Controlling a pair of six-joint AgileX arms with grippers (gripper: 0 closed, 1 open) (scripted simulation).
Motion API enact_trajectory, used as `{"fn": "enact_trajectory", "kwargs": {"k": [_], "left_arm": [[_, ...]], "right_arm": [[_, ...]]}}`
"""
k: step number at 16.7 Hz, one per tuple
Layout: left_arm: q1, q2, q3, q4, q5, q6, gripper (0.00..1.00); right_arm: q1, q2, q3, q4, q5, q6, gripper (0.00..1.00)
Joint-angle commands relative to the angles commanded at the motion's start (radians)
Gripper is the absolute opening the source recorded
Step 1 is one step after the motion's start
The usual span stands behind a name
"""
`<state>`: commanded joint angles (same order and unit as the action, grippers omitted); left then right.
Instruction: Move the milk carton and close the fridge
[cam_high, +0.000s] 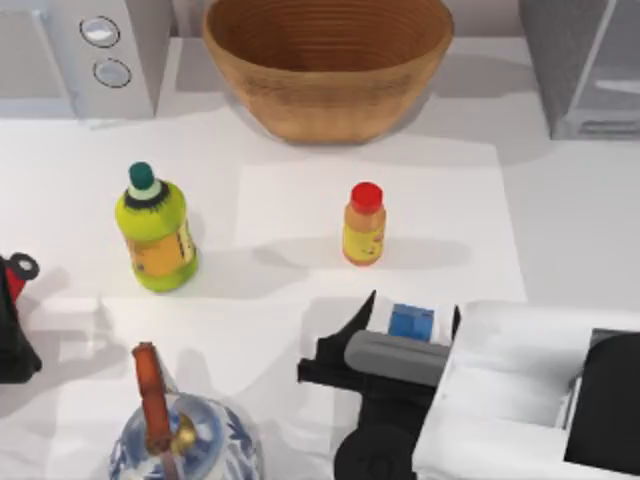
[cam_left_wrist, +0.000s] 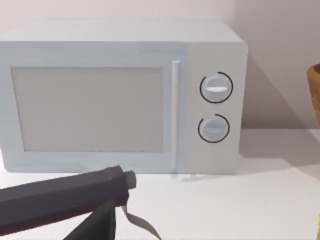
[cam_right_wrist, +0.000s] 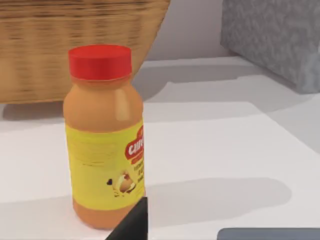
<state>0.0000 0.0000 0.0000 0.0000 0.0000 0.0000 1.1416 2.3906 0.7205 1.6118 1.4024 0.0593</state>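
Right claw (cam_high: 412, 322) sits low at the near edge of the bench (cam_high: 560, 230), right of centre in the top view, its two dark fingers standing on either side of the milk carton (cam_high: 411, 322); whether they press it I cannot tell. Of the carton, a blue top with white beside it shows, and no lettering can be read. Just beyond it stands an orange bottle (cam_right_wrist: 106, 140) with a red cap, upright, its yellow label bearing red script too partial to read and a small picture. Farther back a woven basket (cam_high: 330, 70) lies open. At the far right corner stands the fridge (cam_high: 580, 65), speckled grey with a pale panel. Left claw (cam_high: 12, 320) rests at the bench's left edge, facing a pale microwave (cam_left_wrist: 120, 95) with two dials.
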Motion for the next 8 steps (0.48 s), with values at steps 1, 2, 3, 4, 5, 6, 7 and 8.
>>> {"fn": "enact_trajectory", "kwargs": {"k": [1,2,3,4,5,6,7,8], "left_arm": [[0.000,0.000,0.000,0.000,0.000,0.000,1.00],[0.000,0.000,0.000,0.000,0.000,0.000,1.00],[0.000,0.000,0.000,0.000,0.000,0.000,1.00],[0.000,0.000,0.000,0.000,0.000,0.000,1.00],[0.000,0.000,0.000,0.000,0.000,0.000,1.00],[0.000,0.000,0.000,0.000,0.000,0.000,1.00],[0.000,0.000,0.000,0.000,0.000,0.000,1.00],[0.000,0.000,0.000,0.000,0.000,0.000,1.00]], "right_arm": [[0.000,0.000,0.000,0.000,0.000,0.000,0.55],[0.000,0.000,0.000,0.000,0.000,0.000,0.47],[0.000,0.000,0.000,0.000,0.000,0.000,0.40],[0.000,0.000,0.000,0.000,0.000,0.000,0.32],[0.000,0.000,0.000,0.000,0.000,0.000,0.25],[0.000,0.000,0.000,0.000,0.000,0.000,0.17],[0.000,0.000,0.000,0.000,0.000,0.000,0.10],[0.000,0.000,0.000,0.000,0.000,0.000,0.02]]}}
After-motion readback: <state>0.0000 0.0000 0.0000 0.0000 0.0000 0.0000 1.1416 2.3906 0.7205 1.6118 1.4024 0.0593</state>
